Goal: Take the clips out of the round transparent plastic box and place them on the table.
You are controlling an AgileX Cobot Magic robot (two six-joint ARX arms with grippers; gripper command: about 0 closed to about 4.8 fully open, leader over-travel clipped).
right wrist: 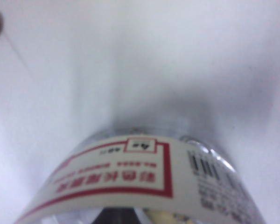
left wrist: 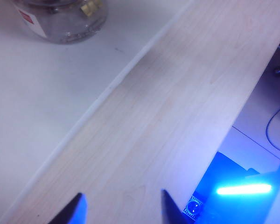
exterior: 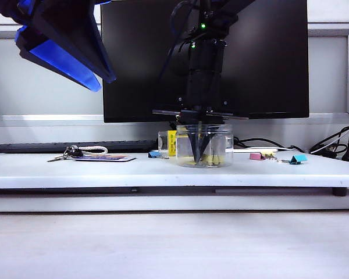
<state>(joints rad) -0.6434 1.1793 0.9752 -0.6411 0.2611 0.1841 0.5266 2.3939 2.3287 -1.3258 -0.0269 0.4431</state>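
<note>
The box (exterior: pixel 204 145) stands on the table (exterior: pixel 163 168), in front of the dark monitor (exterior: pixel 262 58), and the yellow clips (exterior: pixel 212 160) lie on its floor. The right gripper (exterior: pixel 198 157) points straight down into the open mouth of the box, and its dark fingers come together to a point among the clips. The jaws are closed, but through the plastic wall one cannot tell if a clip is caught between the tips. The steep approach seems needed because the wall is high and the clips are small and low. In the right wrist view the white label (right wrist: pixel 130 172) with red print fills most of the lower part, so the fingertips show only at the bottom edge.

The left gripper (left wrist: pixel 121 207) hangs high at the left, well apart from the box, with its jaws about half open and nothing between them. It probably waits there so as not to block the other arm.

Keys (exterior: pixel 70 153), a blue clip (exterior: pixel 156 154), a pink clip (exterior: pixel 256 156) and a teal clip (exterior: pixel 298 158) lie on the table beside the box; they are not part of the job.
</note>
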